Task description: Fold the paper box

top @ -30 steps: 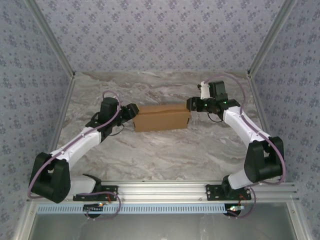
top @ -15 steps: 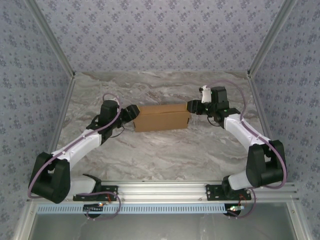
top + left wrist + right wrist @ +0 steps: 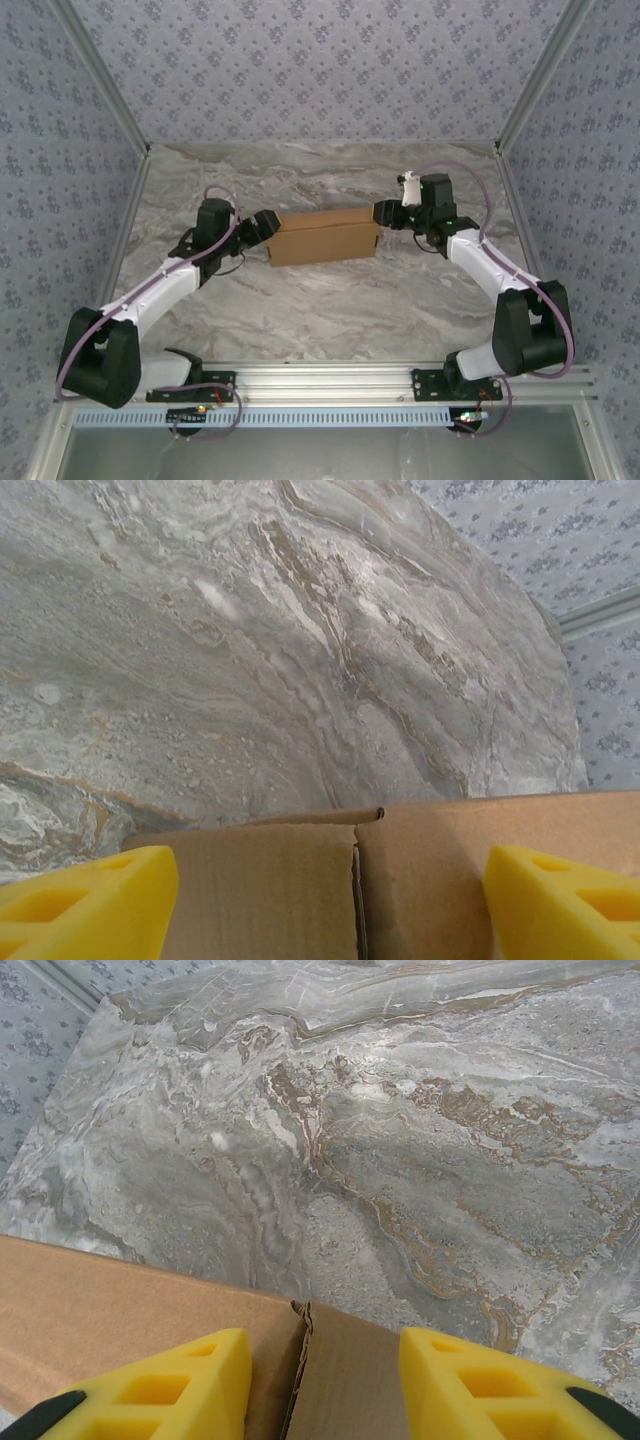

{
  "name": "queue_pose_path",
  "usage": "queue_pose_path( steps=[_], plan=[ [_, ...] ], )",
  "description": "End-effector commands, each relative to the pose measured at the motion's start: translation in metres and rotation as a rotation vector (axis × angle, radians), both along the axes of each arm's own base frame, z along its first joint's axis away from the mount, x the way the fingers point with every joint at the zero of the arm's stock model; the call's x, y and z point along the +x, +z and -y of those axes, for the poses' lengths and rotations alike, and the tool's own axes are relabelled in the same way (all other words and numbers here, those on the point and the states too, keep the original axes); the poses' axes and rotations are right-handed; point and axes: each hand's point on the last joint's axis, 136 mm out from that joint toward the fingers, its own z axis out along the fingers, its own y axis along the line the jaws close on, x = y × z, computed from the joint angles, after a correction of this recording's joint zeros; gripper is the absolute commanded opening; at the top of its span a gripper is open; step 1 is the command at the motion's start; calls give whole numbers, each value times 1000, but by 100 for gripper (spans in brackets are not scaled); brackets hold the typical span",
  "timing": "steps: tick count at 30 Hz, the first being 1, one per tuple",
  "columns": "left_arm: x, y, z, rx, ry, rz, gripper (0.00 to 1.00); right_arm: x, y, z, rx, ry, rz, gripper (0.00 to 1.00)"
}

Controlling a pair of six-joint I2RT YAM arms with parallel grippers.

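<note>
Shifted since a second ago, the right gripper (image 3: 384,212) is set, moderately parted, at the far right corner of the paper box (image 3: 325,237), which is plain brown, closed and laid centrally on the bench (image 3: 330,300). The left gripper (image 3: 268,225) is spread wide at its left end.

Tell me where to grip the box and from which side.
By a short end wall, from the side. The box lies flat with its long axis left-right, so its ends face outward; the left gripper, jaws open, straddles one end.

Paper box (image 3: 420,880) — cut off low in both wrist views.
</note>
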Motion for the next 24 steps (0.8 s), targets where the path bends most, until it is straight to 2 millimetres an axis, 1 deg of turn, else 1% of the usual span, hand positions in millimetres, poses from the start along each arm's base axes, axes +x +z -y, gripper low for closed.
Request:
queue_pose_path(
  steps=[1, 5, 7, 9, 13, 19, 21, 24],
  plan=[
    [-11, 19, 6, -41, -68, 28, 85, -50, -78, 16, -133, -12, -310, 44],
    [-19, 18, 1, -61, -69, 18, 86, -49, -76, 15, -132, -12, -304, 44],
    [-24, 12, -3, -63, -59, 0, 84, -48, -75, 15, -133, -13, -299, 44],
    [-27, 3, -9, -58, -43, -22, 81, -49, -76, 14, -138, -12, -301, 44],
    [-26, -13, -16, -60, -17, -66, 69, -48, -76, 14, -139, -11, -299, 44],
    [-31, -31, -13, -63, -36, -115, 50, -46, -74, 14, -147, -9, -293, 44],
    [-35, -40, -14, -62, -30, -129, 44, -44, -71, 14, -144, -5, -286, 44],
    [-40, -53, -15, -74, -25, -151, 35, -39, -61, 11, -125, 5, -265, 45]
  ],
)
